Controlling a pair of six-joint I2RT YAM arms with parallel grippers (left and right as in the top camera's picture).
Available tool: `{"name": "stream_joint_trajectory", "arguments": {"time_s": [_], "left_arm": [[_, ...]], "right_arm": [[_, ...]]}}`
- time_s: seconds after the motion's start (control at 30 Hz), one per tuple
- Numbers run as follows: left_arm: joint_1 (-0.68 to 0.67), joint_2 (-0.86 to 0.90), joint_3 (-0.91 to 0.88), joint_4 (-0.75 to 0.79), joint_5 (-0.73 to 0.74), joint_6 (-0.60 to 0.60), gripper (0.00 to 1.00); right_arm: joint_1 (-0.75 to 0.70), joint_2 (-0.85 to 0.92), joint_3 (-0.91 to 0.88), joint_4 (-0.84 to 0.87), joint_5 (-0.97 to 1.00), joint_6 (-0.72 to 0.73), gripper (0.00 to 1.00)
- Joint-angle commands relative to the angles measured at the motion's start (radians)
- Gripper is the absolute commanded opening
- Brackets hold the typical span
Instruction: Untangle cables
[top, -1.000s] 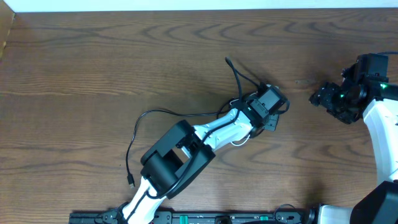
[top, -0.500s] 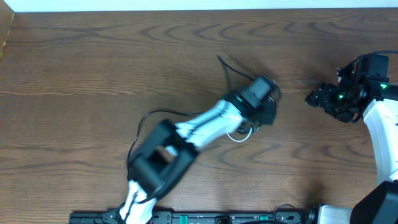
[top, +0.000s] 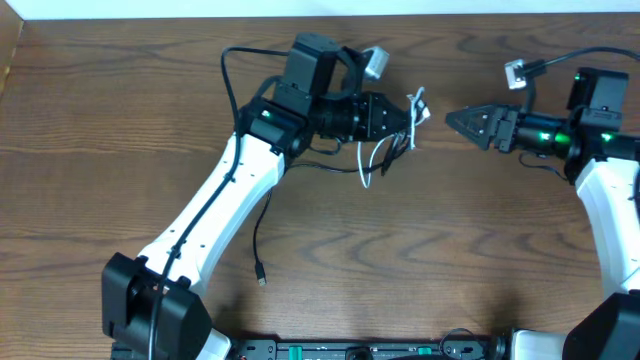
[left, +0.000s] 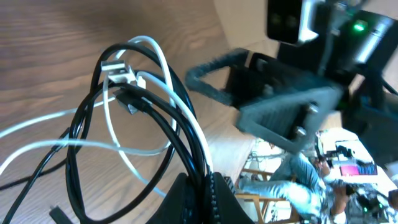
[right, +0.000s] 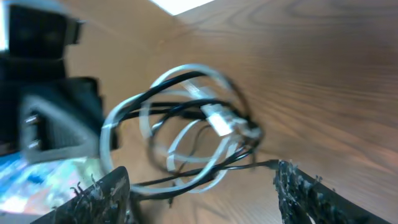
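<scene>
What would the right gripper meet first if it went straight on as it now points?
Probably the cables held by the left gripper, directly ahead of the right gripper; their relative height is unclear.

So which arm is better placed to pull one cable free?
The right: the right gripper is open, empty and pointed at the cables, while the left gripper is shut on them.
</scene>
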Motion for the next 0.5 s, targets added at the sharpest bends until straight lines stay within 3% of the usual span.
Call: {"name": "stream_joint_trajectory", "arguments": {"time_s": [0.0,0.17,0.33,0.47], "left_arm": [[0.008,0.000,0.005,-0.024,-0.071,-0.004,0.07],[0.008,0.000,0.005,-0.045,-0.171,-0.092,0.07],[0.008,0.000,0.005,-0.045,-0.202,-0.179,0.07],[0.008,0.000,0.005,-0.045,-0.204,-0.213,0.07]], "right_arm": [[0.069,-0.048,0.010,0.022,-0.046,0.036,0.71],[0.200,-0.048,0.010,0.015,0.190,0.099,0.66],[0.281,-0.048,0.010,0.011,0.314,0.106,0.62],[0.336,-0.048,0.010,-0.007,0.528,0.174,0.58]]}}
